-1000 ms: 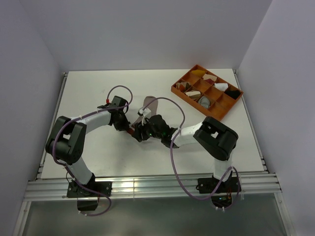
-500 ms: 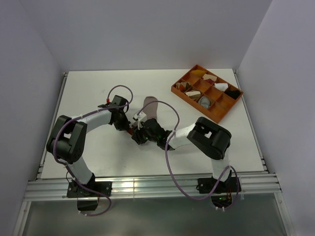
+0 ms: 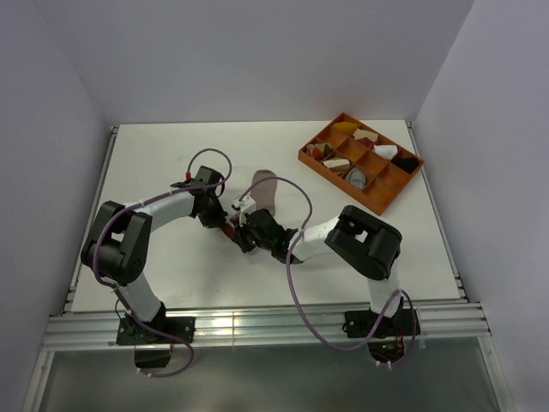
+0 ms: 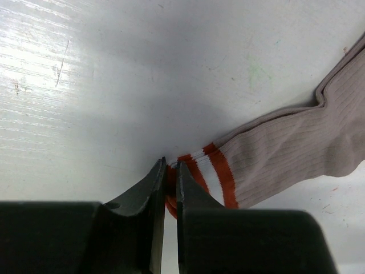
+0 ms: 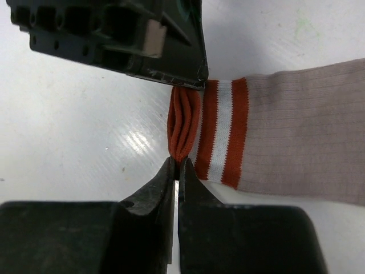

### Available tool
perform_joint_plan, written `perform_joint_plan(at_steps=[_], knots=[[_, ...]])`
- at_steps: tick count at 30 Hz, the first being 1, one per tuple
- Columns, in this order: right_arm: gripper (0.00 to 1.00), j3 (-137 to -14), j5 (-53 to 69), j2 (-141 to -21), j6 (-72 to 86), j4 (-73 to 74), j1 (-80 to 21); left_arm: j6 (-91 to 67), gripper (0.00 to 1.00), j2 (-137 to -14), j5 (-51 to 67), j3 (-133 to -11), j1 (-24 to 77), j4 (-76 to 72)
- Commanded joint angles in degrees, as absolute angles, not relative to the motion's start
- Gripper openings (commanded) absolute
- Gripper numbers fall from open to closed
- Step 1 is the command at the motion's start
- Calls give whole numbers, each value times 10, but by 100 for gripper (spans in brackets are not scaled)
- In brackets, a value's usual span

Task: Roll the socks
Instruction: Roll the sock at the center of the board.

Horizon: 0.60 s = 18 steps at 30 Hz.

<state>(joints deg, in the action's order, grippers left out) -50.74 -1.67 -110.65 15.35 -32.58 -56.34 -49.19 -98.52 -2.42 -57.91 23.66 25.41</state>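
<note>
1 pinkish-tan sock [image 3: 264, 184] lies flat on the white table [image 3: 163, 154], well left of the orange divided tray [image 3: 340, 181]. Its red-and-white striped cuff is the end farther from the tray. Only the wrist views show the grips. The left gripper [image 4: 170, 166] is nipped tight on 1 corner of the cuff's red edge. The right gripper [image 5: 175, 166] is closed on the opposite corner, where that edge bunches into folds. The top view hides both pinches under the wrists, yet only it shows the tray and its small cloth bundles [image 3: 356, 178].
</note>
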Motion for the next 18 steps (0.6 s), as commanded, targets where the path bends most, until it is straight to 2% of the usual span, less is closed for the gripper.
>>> perform_joint_plan(at_steps=[1, 9, 18], knots=[[0, -506, 41, -1106, 240, -321, -543, -504, 10, -970, -24, -587, 240, 244], [0, -484, 223, -1128, 421, -381, -441, -532, 41, -904, -38, -565, 236, 202], [0, -462, 364, -1195, 632, -529, -369, -552, 48, -826, -15, -475, 234, 83]])
